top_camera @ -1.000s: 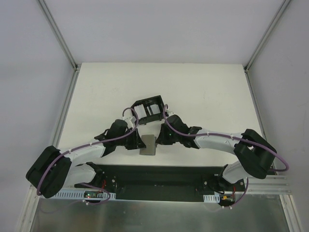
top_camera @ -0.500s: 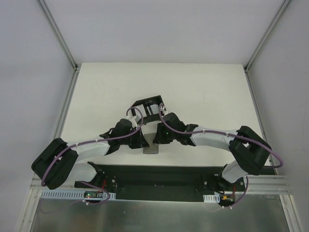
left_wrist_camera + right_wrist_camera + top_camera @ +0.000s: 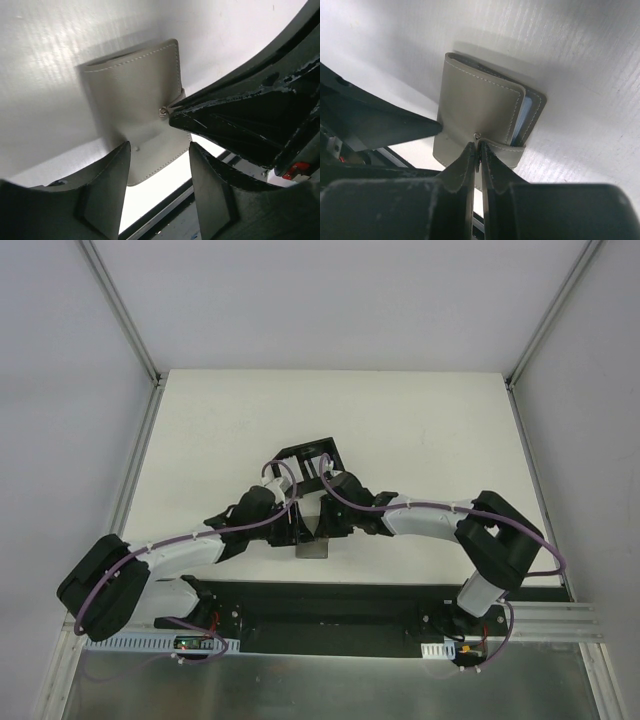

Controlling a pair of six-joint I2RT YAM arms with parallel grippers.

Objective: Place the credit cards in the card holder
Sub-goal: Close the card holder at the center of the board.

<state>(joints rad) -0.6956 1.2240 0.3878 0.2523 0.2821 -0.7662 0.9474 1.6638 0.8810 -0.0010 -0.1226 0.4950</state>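
Holder (image 3: pixel 480 107) lay closed and flat on the table (image 3: pixel 420 430), just in front of the tray (image 3: pixel 310 455) and between your two wrists. Its tab (image 3: pixel 506 150) was wrapped round the edge and met the snap; a sliver of pale blue showed at the open side. Your right gripper (image 3: pixel 479 150) had its fingers pressed together on the tab end at the snap. Your left gripper (image 3: pixel 159 170) had its fingers (image 3: pixel 107 185) apart, one end of the holder lying between them; contact could not be told. Against a second ago, both wrists had closed in from either side, and the holder, then plain from above, was mostly covered; it had hardly shifted. Judgement: you were at the opening step, right on the tab and left set to brace. No cards could be made out in any view, so loading had not begun.
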